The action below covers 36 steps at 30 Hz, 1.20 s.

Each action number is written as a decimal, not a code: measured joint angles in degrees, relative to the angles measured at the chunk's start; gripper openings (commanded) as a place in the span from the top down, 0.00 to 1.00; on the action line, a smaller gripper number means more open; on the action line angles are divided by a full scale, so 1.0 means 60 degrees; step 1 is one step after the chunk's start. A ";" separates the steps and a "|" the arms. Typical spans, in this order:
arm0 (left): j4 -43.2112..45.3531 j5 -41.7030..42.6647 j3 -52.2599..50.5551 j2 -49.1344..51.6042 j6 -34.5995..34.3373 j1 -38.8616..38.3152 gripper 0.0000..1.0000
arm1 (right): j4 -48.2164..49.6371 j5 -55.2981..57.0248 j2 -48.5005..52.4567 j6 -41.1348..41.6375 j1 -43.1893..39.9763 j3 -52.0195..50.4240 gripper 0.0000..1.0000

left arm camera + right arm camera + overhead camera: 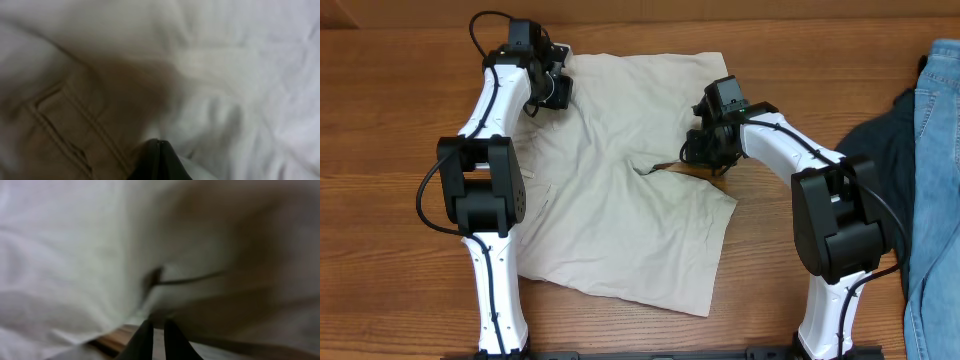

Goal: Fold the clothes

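Beige shorts (620,210) lie spread flat across the middle of the wooden table (400,100), between the two arms. In the overhead view their near hem runs slantwise by the arm bases. Halfway up the right edge, the right gripper (705,150) is down on the cloth, where a fold is raised and a brown patch shows under it. Only the right wrist camera shows its state. The dark fingers (142,340) stand almost together with a pale strip between them, apparently a pinch of the shorts, and a sliver of wood shows below. Farther off, at the far left corner, the left gripper (558,90) sits on the fabric. Its wrist view shows the fingertips (150,160) pressed fully together with their tips in the cloth. I cannot tell whether any fold is caught. That view alone shows a stitched seam (55,125). Only the overhead shows a dark garment (880,150) and blue jeans (935,150) at the right edge, well apart from the shorts.
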 measured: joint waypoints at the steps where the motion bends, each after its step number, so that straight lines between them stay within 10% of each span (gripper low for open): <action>1: -0.0007 -0.0051 0.0000 0.0000 -0.0073 0.0026 0.96 | -0.0157 0.0142 0.0000 0.0015 -0.0004 0.0051 0.88; 10: -0.1384 -0.0270 0.0648 0.0091 -0.0943 0.1242 0.62 | -0.0991 0.0652 -0.0073 -0.0044 -0.0124 0.0171 0.87; 13: -0.2452 -0.0175 0.1603 0.0255 -0.0903 0.1494 0.52 | -0.1002 0.0714 -0.0168 -0.0200 -0.0127 0.0142 0.66; 26: -0.7661 -0.0204 0.6532 -0.1949 -0.0991 0.1483 0.51 | -0.1749 0.1027 -0.5023 -0.0335 -0.0251 -0.0157 0.27; 36: -0.8451 -0.1479 0.5060 -0.7206 -0.1869 0.1490 0.44 | -0.3508 0.1024 -0.7442 -0.0233 -0.0251 -0.0157 0.21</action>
